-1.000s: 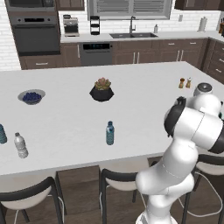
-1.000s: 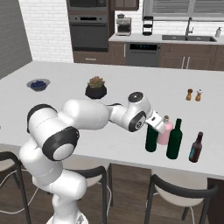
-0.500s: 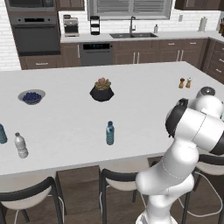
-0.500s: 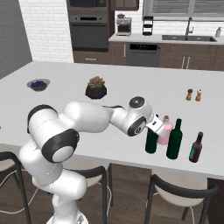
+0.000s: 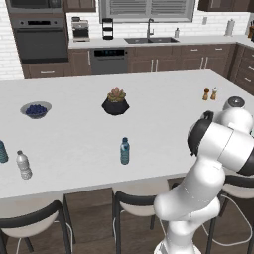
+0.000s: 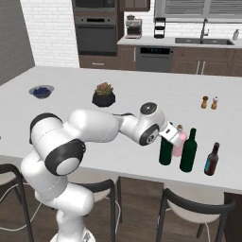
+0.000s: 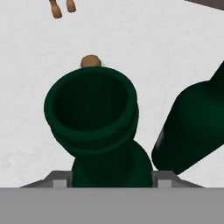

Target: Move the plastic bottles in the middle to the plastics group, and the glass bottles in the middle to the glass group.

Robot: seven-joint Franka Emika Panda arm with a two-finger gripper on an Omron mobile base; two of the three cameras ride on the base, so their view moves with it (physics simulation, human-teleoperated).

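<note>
Wine bottle [image 7: 94, 131], dark green glass with a round flared mouth and slim neck, stands on the smooth white counter [image 6: 94, 123] near its front edge. The gripper's fingers are wide apart, either side of the bottle's body. Touching it or just beside it stands the squat pink bottle [image 6: 179, 144] with a brownish stopper; 1 identical green wine bottle [image 6: 188, 151] stands just beyond. The blue-tinted plastic water bottle [image 5: 125, 151] stands well apart, mid-counter.
</note>
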